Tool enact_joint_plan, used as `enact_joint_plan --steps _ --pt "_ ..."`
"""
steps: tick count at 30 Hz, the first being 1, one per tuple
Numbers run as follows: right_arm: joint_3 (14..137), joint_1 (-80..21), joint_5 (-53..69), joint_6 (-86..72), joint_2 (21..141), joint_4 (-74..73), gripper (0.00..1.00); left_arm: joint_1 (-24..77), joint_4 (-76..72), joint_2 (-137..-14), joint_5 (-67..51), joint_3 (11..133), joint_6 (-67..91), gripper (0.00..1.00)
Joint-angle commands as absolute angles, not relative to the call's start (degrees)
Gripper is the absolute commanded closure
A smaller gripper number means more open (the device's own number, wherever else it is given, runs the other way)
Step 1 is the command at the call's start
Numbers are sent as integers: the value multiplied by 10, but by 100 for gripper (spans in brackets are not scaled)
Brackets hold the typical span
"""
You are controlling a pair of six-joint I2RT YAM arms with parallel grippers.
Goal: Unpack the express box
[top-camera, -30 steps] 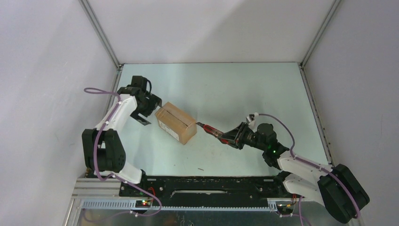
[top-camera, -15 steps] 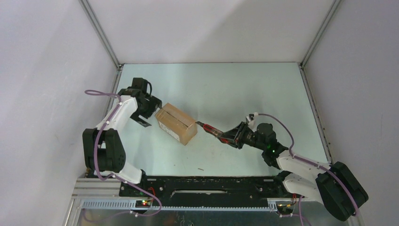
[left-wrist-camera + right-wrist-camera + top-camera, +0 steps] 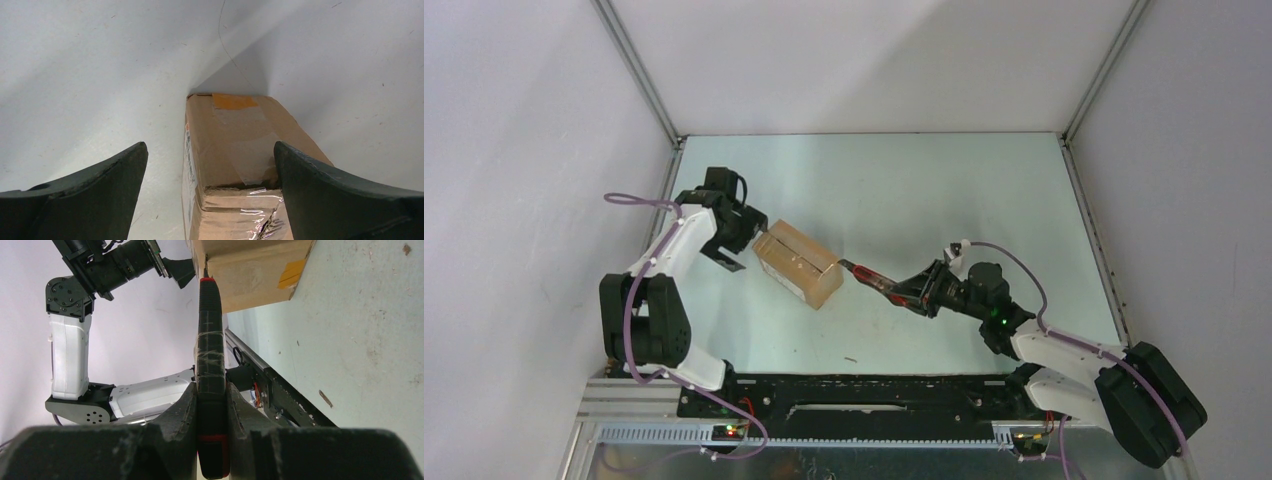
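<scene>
Top view, lower right: right gripper [image 3: 921, 290] is clamped narrow on the utility knife [image 3: 874, 277], with the blade end pointing up-left. Right wrist view agrees. Both fingers [image 3: 186, 407] pinch the red-and-black handle at frame centre, and the knife runs straight up the frame with clear wrap around mid-handle.

Knife tip sits at the lower-right end of the express box [image 3: 797, 262], right on a cardboard edge at the top of the wrist frame. Looks like contact, but can't tell whether the blade is in the cardboard.

Box lies flat on the table [image 3: 944, 190], left of centre in the top view, with its long axis running diagonally from upper left to lower right.

Left gripper [image 3: 742, 238] is at the box's upper-left end, spread wide and straddling that end. In the left wrist view the box comes up from bottom centre between the two dark fingers [image 3: 95, 187]. The left finger is clear of the box, with table showing in the gap. The right finger overlaps the box's right edge in frame, so contact there can't be told.

Clear tape [image 3: 250, 150] runs along the top seam and is wrinkled at the bottom of the frame. There is an orange patch [image 3: 234, 101] at the far end. A white label [image 3: 188, 165] runs down the box's left side.
</scene>
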State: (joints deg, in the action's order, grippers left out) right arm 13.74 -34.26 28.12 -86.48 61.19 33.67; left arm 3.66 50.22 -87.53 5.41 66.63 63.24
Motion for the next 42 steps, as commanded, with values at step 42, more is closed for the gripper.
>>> enact_joint_plan --steps 42 --pt "201 -393 318 -837 718 428 100 58 473 -783 65 519 740 0"
